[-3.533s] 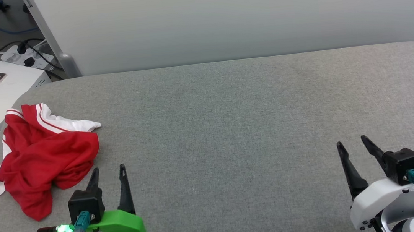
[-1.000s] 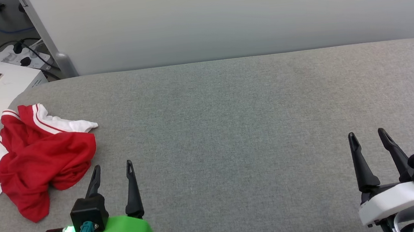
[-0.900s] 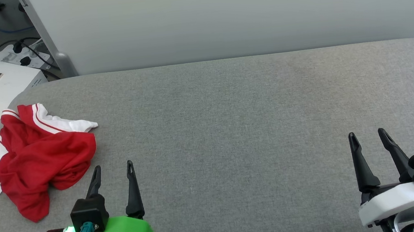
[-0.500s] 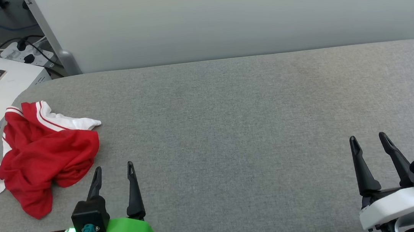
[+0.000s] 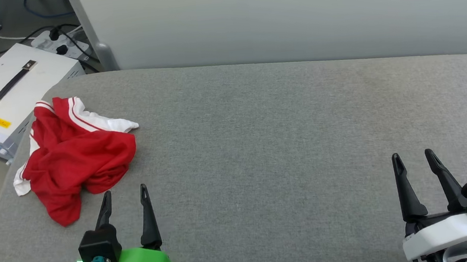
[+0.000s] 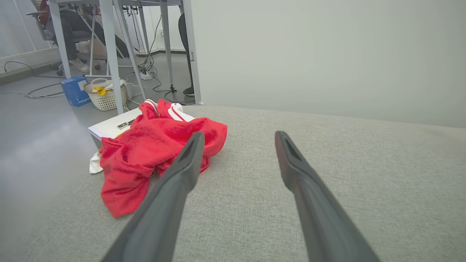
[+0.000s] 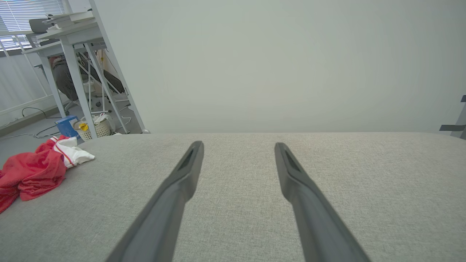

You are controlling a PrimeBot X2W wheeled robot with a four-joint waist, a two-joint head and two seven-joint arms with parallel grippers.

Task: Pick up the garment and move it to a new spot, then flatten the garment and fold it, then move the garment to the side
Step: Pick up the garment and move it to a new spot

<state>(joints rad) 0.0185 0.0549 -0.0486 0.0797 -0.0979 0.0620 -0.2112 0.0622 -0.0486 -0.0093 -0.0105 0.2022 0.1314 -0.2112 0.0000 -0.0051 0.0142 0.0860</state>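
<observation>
The garment [image 5: 76, 158] lies crumpled in a red heap with a white striped sleeve on top, at the far left of the grey table [image 5: 286, 134], close to its left edge. The lettering is hidden in the folds. My left gripper [image 5: 125, 192] stands open just right of and nearer than the heap, holding nothing; in the left wrist view the garment [image 6: 156, 153] lies ahead and left of that gripper [image 6: 238, 135]. My right gripper [image 5: 412, 156] stands open over bare table at the lower right, and its wrist view shows the garment [image 7: 34, 171] far to the left.
A white box with a black handle [image 5: 12, 91] stands on the floor beside the table's left edge, with a power strip and cables [image 5: 61, 38] behind it. A pale wall panel [image 5: 290, 12] runs along the table's far edge. Desk legs and a basket [image 6: 105, 96] stand further off.
The camera has turned left, so the whole picture has shifted right and the garment sits further in. Both grippers stay open in about the same places; the garment lies unmoved on the table.
</observation>
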